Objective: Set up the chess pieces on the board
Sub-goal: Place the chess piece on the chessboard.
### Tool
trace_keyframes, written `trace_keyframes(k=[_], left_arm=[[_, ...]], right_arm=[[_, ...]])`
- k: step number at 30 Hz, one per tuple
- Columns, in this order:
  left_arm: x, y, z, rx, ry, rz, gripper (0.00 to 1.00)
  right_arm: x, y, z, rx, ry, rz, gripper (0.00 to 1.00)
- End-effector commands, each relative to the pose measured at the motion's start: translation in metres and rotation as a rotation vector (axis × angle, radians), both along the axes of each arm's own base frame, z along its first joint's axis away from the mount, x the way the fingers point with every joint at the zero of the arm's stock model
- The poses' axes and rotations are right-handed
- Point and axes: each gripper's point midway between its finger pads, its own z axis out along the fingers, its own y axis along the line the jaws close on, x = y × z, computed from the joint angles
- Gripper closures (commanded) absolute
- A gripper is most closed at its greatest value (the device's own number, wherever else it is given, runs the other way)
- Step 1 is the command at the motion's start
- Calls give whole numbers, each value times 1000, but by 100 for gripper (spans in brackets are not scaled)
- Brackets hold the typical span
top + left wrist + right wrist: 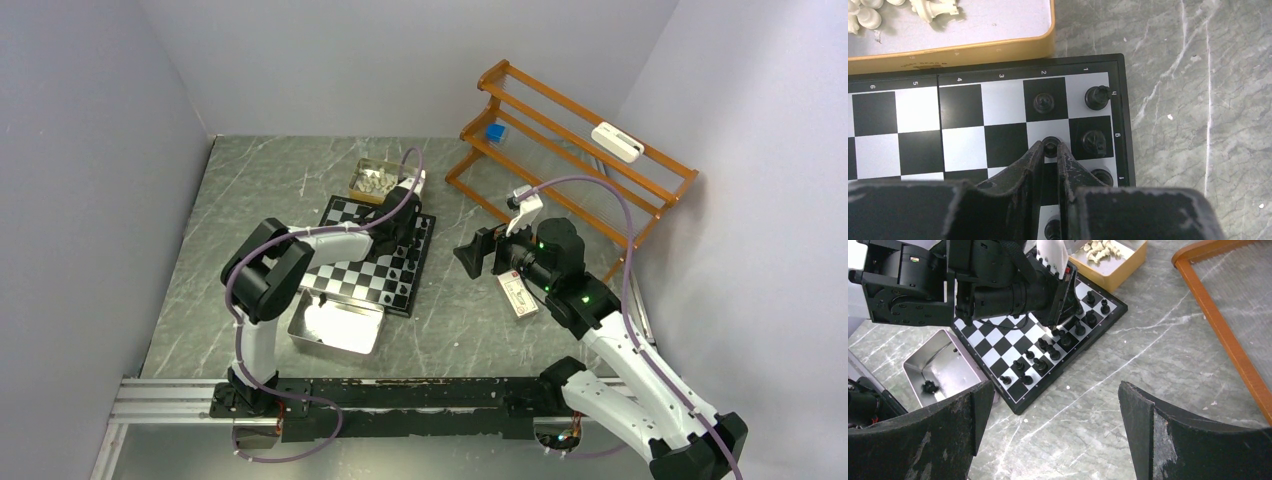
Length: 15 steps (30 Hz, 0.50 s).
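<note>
Black glossy pawn (1050, 145) stands on a white square by the far right corner of the chequered chessboard (963, 107), pinched in the left hand (1050, 148), apparently for seating, while the right hand (1055, 395) hangs wide open.

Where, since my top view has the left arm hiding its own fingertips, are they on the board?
Observer: The left gripper has its fingertips either side of a black piece standing on a white square, near the corner of the board beside the gold tin. Whether they pinch it I cannot tell.
Operator: Any black ones left to fetch?
Observer: One stray black piece lies in the silver tray.
</note>
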Motion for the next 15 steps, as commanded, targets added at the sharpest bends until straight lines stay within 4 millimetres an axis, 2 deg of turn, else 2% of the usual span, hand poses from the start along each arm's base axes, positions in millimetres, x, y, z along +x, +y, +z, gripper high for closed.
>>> trace_keyframes(k=[1,8,15], left_arm=[[12,-7,7,-7,-40,7,78],[12,-8,6,-9,-39,5,75],[14,-7,9,-1,-46,9,76]], right_arm=[[3,-3,7,-2,-29,-15,0],[3,-4,8,-4,-34,-17,0],[2,-5,9,-5,-40,-21,0]])
